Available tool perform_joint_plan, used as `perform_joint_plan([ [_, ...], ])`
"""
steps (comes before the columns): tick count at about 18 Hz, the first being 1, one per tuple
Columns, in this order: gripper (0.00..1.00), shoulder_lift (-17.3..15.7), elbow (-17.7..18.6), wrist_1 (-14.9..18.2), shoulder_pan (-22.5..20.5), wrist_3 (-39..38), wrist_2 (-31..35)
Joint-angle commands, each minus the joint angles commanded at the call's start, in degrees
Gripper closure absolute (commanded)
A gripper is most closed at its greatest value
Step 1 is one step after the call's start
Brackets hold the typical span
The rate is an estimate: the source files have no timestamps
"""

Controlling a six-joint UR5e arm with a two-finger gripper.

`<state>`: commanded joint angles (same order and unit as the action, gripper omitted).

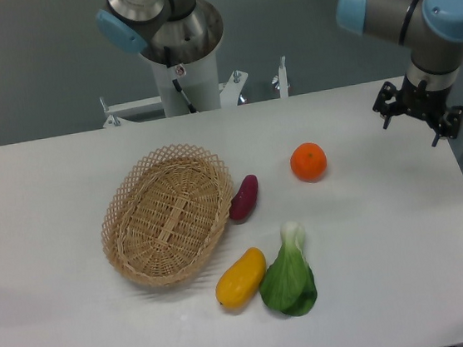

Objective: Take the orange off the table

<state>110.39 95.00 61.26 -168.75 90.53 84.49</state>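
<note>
The orange (308,162) is small, round and bright orange, and it rests on the white table (389,231) right of centre. My gripper (419,118) hangs at the far right, above the table's back right part, well to the right of the orange and apart from it. Its dark fingers (388,110) point downward, spread apart, with nothing between them.
A wicker basket (167,213) stands left of centre. A purple sweet potato (243,198) lies by its right rim. A yellow mango-like fruit (240,279) and a green bok choy (289,273) lie in front. The arm's base (180,54) stands at the back.
</note>
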Motion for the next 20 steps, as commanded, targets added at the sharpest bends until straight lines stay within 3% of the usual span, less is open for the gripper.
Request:
perform_joint_plan([
  [7,0.00,-1.67,4.57,0.09,0.08,-0.09,-2.66],
  [13,0.00,-5.27,11.69,-0.26,0.52,-0.26,-2.22],
  [20,0.00,-5.89,14.42,-0.35,4.30,-2.63,-2.04],
])
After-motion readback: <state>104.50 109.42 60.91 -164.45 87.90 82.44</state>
